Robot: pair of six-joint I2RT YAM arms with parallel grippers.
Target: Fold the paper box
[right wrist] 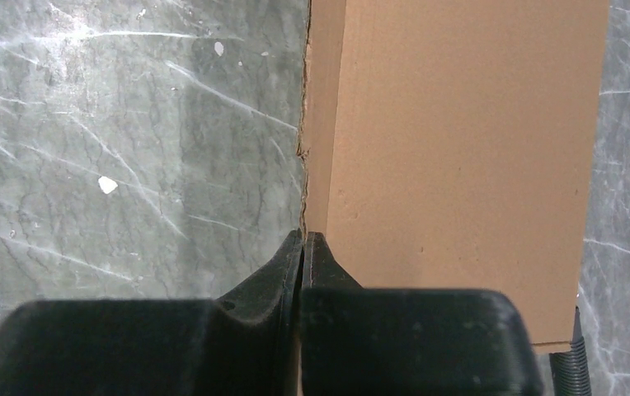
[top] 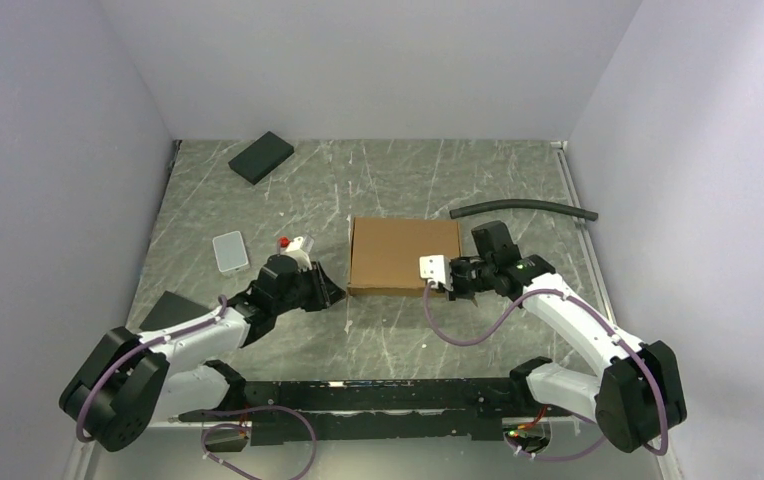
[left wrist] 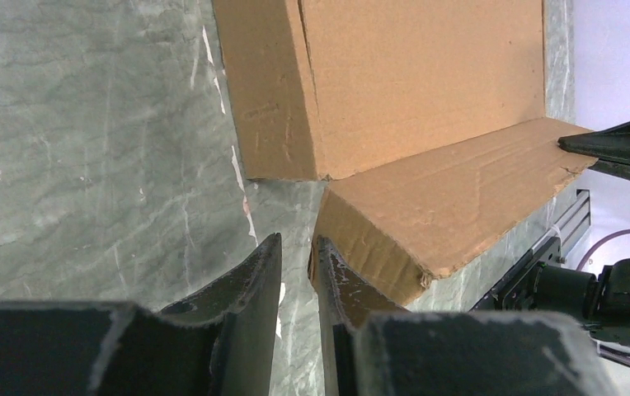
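The paper box (top: 403, 255) is brown corrugated cardboard and lies mid-table. In the left wrist view its body (left wrist: 411, 74) is at the top and a long front flap (left wrist: 452, 198) stands tilted along its near side. My left gripper (top: 333, 293) is at the flap's left end, and its jaws (left wrist: 298, 241) are open by a narrow gap with only table between them. The right fingertip (left wrist: 328, 260) touches the flap's end. My right gripper (top: 448, 282) is at the box's front right corner. Its jaws (right wrist: 303, 237) are shut on the flap's thin edge beside the box (right wrist: 460, 165).
A black pad (top: 261, 157) lies at the back left and another (top: 173, 310) by the left arm. A small pale grey rectangle (top: 230, 251) lies left of the box. A black hose (top: 523, 208) lies behind the box on the right. Grey walls close in three sides.
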